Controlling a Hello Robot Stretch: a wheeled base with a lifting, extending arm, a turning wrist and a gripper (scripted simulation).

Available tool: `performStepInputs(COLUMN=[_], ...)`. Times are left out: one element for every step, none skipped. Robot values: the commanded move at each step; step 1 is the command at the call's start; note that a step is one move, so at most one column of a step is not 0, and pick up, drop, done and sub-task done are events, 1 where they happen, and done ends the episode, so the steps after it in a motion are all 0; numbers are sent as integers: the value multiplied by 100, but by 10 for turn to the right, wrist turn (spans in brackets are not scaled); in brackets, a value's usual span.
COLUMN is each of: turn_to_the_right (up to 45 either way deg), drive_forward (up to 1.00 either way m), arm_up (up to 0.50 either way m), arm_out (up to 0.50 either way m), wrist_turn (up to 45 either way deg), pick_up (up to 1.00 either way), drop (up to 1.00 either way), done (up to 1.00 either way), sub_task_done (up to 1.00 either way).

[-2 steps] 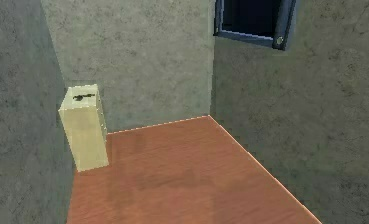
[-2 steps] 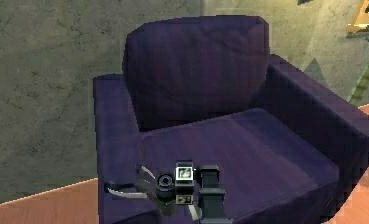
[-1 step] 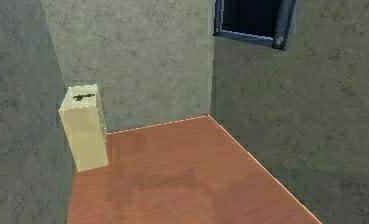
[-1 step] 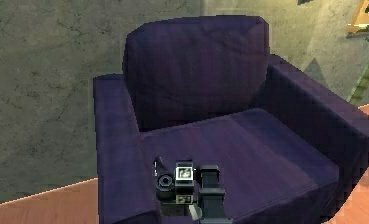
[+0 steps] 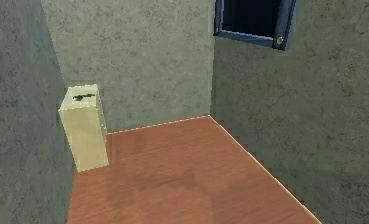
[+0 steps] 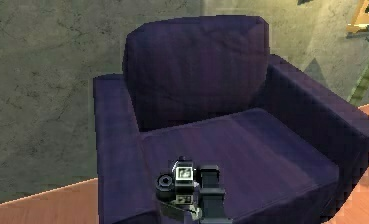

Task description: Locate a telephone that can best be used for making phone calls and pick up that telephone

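- One small dark flat thing point(image 5: 82, 96) lies on the top face of a tall cream rectangular box point(image 5: 84, 135) in the forward view. It is too small to say whether it is the telephone; no other thing with a telephone's shape can be made out.
- The cream box stands upright on the reddish-brown wooden floor point(image 5: 182, 170), close against the rough grey wall point(image 5: 142, 60) at the forward view's left, not far from the corner of the room.
- High at the forward view's right, a dark window with a dark blue frame point(image 5: 254, 20) sits in the other grey wall.
- The dark gripper point(image 6: 170, 188) appears low in the arm side view, near the bottom edge, at the end of the dark square arm point(image 6: 207, 207).
- Small white squares with black marks point(image 6: 184, 172) stand on the arm's far end, just right of the gripper's body.
- Behind the gripper is the front of the seat of a big dark purple upholstered armchair point(image 6: 212, 100), so I cannot tell whether the gripper holds anything.
- The armchair stands on the same reddish-brown floor, with its back to a grey-green wall.
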Motion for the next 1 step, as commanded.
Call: performStepInputs(turn_to_the_right=[0], drive_forward=[0], arm_up=[-30], arm_out=[0], wrist_turn=[0], pick_up=[0], drop=[0], done=[0], sub_task_done=[0])
